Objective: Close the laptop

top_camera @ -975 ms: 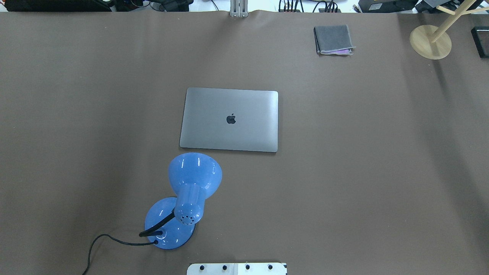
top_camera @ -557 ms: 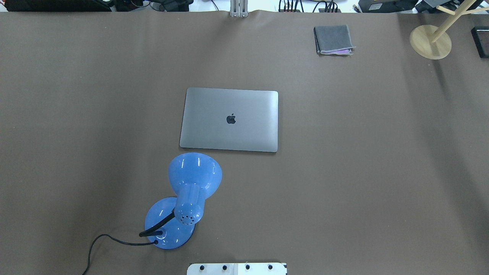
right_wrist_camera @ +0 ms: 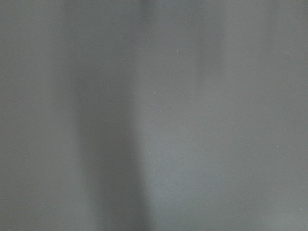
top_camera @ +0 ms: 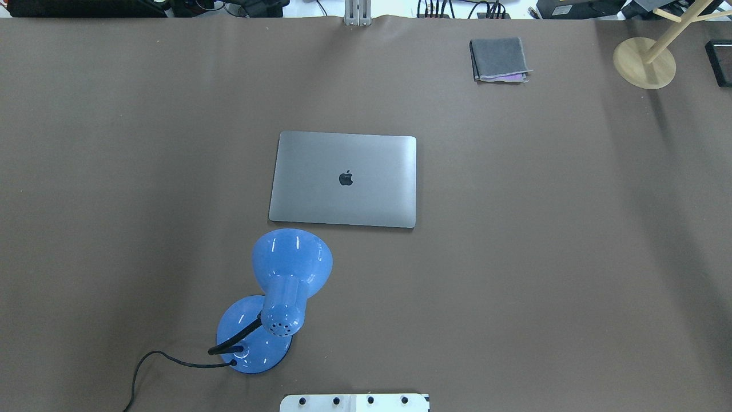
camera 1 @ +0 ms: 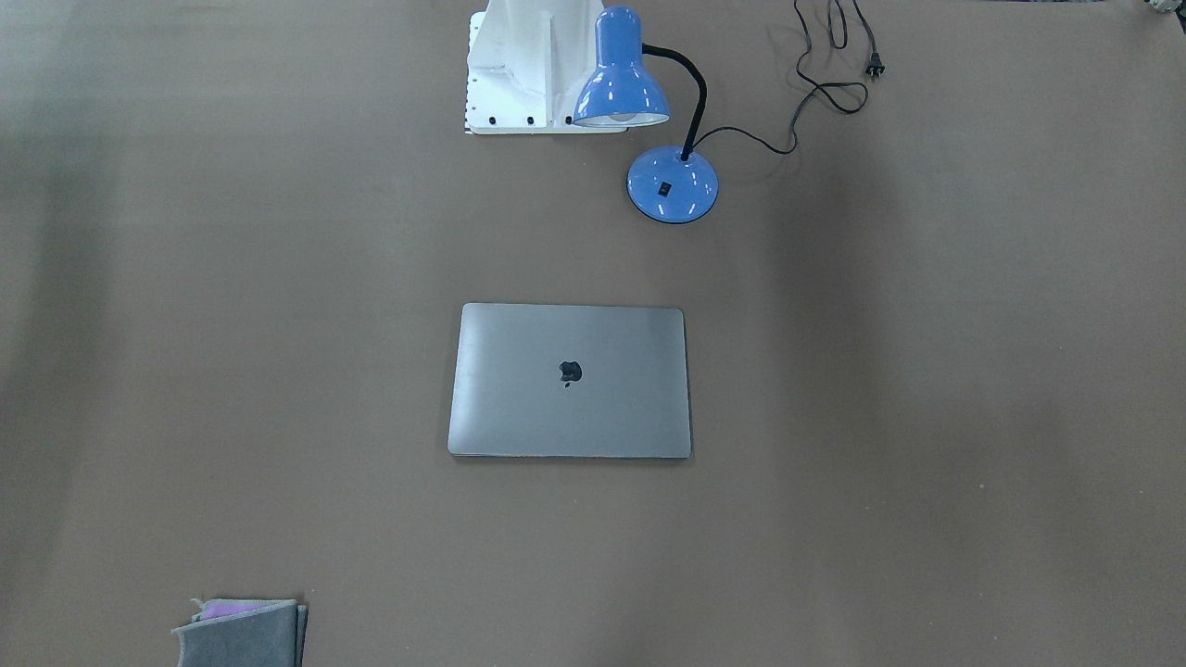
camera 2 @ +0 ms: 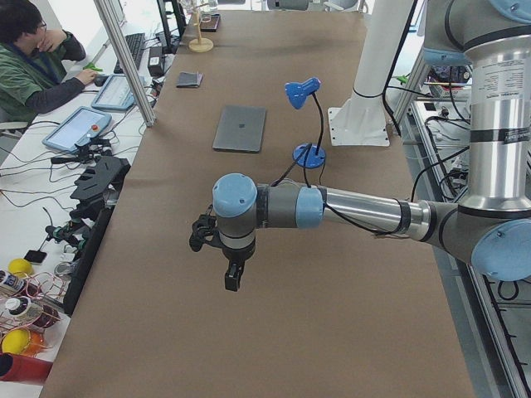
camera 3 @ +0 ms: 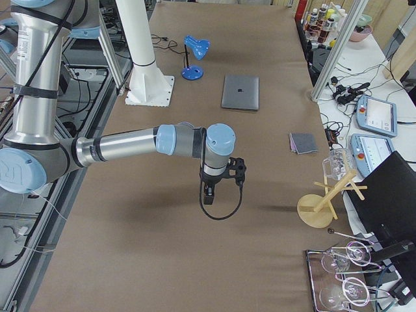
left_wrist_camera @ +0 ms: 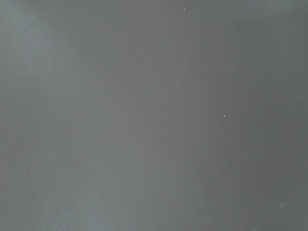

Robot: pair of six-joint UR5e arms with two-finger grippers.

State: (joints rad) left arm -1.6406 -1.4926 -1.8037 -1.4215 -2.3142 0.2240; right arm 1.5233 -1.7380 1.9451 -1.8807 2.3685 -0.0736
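The space-grey laptop (top_camera: 366, 194) lies flat in the middle of the brown table with its lid down and the dark apple logo facing up. It also shows in the front view (camera 1: 611, 408) and both side views (camera 2: 241, 128) (camera 3: 240, 91). My left gripper (camera 2: 232, 280) hangs over the table near its left end, far from the laptop. My right gripper (camera 3: 208, 196) hangs over the table near its right end, also far from it. Both show only in the side views, so I cannot tell whether they are open or shut. Both wrist views show only bare table.
A blue desk lamp (top_camera: 286, 286) with a black cord stands between the laptop and the robot's white base plate (top_camera: 354, 402). A folded grey cloth (top_camera: 498, 59) lies at the far right. A wooden stand (top_camera: 644, 62) is at the far right corner.
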